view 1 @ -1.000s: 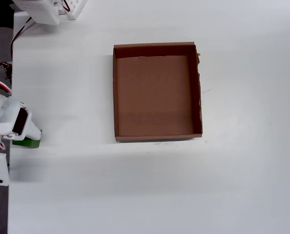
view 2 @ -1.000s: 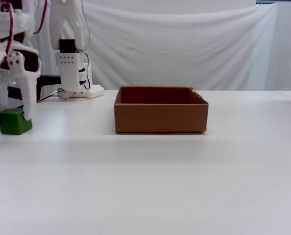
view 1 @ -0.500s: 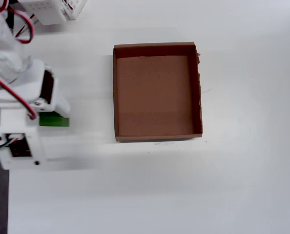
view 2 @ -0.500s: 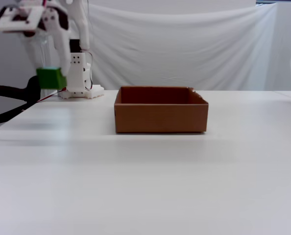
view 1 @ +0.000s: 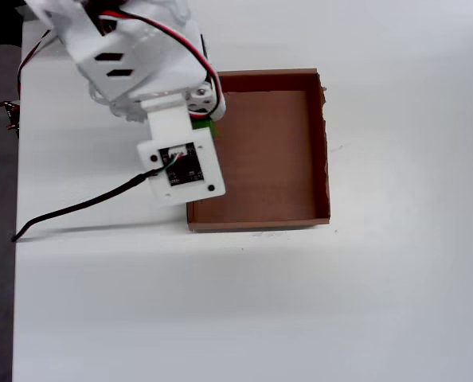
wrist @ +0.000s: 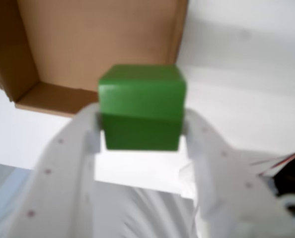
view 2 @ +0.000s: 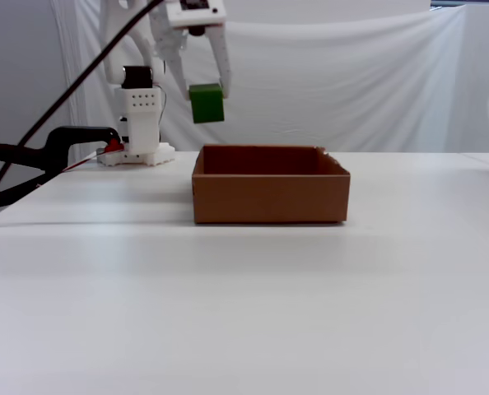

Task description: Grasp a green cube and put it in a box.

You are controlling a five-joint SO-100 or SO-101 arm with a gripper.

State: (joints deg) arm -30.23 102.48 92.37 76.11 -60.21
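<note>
Fingers (wrist: 90, 136) are clamped on the green cube (view 2: 206, 103), held aloft just above the near-left wall of the box (view 2: 269, 197); released here, it risks striking that wall and tumbling onto the table (view 2: 244, 313).

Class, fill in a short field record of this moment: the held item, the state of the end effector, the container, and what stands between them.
held item: small matte green cube, clamped between both fingers
end effector: shut on the cube, raised above the table
container: shallow brown cardboard box, empty, ragged right wall in the overhead view
relation: cube held in the air at the box's left wall in the fixed view, not yet inside
surface: white table
</note>
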